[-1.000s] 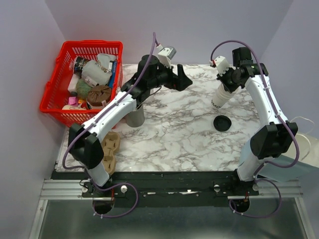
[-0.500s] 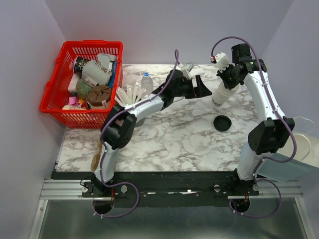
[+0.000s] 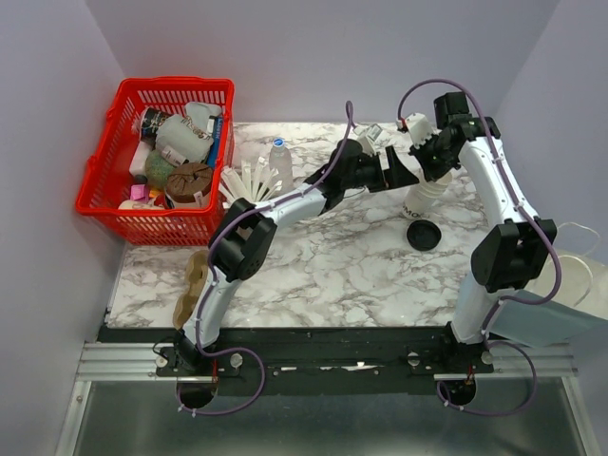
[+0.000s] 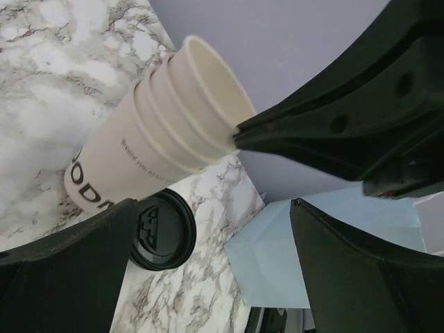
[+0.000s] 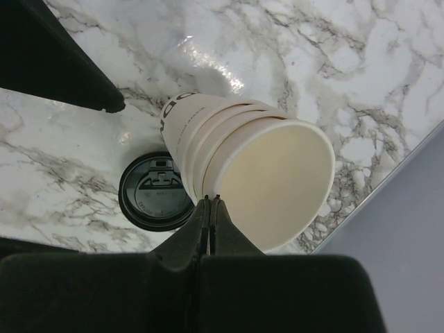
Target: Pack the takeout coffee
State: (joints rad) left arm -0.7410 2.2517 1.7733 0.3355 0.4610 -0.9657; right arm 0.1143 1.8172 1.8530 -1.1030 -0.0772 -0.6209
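The right gripper [image 5: 210,201] has its fingers pressed together on the rim of the cup stack [image 5: 243,166], pinching the top cup's wall and holding the stack tilted, its base low over the marble table [image 3: 313,256] at about 2 to 3 o'clock in the top view. The left gripper [image 4: 213,205] is spread wide and holds nothing, its fingers near the stack's upper part and apart from it. A black lid [image 5: 154,191] lies flat on the marble at about 6 o'clock from the stack.

The job looks barely begun: the cups are nested, open-topped and lidless, with only one lid in sight. No cup sits in the brown cup carrier [image 3: 195,285] at 8 o'clock or in the pale blue bag [image 3: 560,309] at 4 o'clock. Separating, lidding and packing are all left.

I cannot fix the number of nested cups. The left arm covers much of the carrier, and the bag's mouth is cut off.
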